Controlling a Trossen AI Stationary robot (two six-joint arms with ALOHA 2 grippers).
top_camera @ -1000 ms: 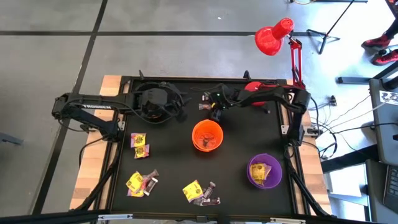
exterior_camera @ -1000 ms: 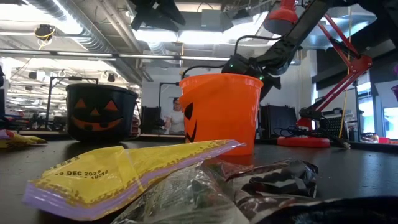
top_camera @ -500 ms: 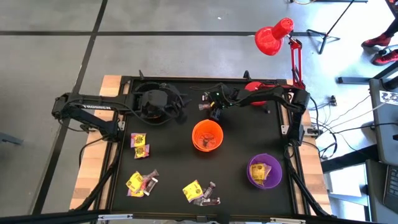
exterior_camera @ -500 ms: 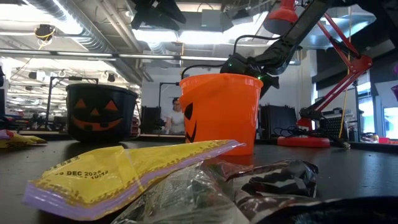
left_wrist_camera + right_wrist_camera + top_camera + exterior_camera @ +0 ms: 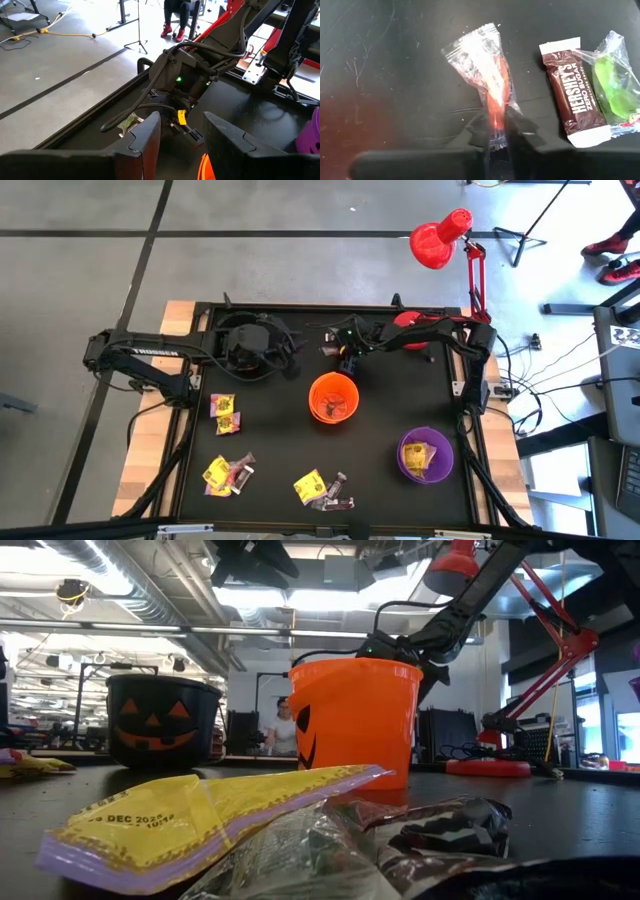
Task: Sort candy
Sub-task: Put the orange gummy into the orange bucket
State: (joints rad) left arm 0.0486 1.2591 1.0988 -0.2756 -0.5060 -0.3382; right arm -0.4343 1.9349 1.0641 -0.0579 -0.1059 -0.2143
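Observation:
My right gripper (image 5: 338, 352) is low at the table's far middle, behind the orange cup (image 5: 333, 398), and is shut on an orange candy in a clear wrapper (image 5: 482, 65). Beside it, a brown Hershey's bar (image 5: 574, 95) and a green candy (image 5: 615, 85) lie flat on the black table. My left gripper (image 5: 182, 122) hangs open and holds nothing, raised over the black cup (image 5: 245, 345). More candy lies in piles near the front (image 5: 228, 473), (image 5: 322, 490) and at the left (image 5: 225, 410). My right gripper pinches the near end of the clear wrapper (image 5: 495, 125) between its two fingers, coming slanting down from the table's right side. The fingers lie along the candy. The rest of the wrapper (image 5: 472, 47) lies flat on the table.
A purple cup (image 5: 425, 455) with yellow candy in it stands at the front right. The base of a red lamp (image 5: 410, 320) is at the far right. A person stands in the room beyond the table (image 5: 285, 730).
My right gripper has stayed at the candies near the far edge and its fingers have drawn together on the orange candy's wrapper. The candy still lies on the table.

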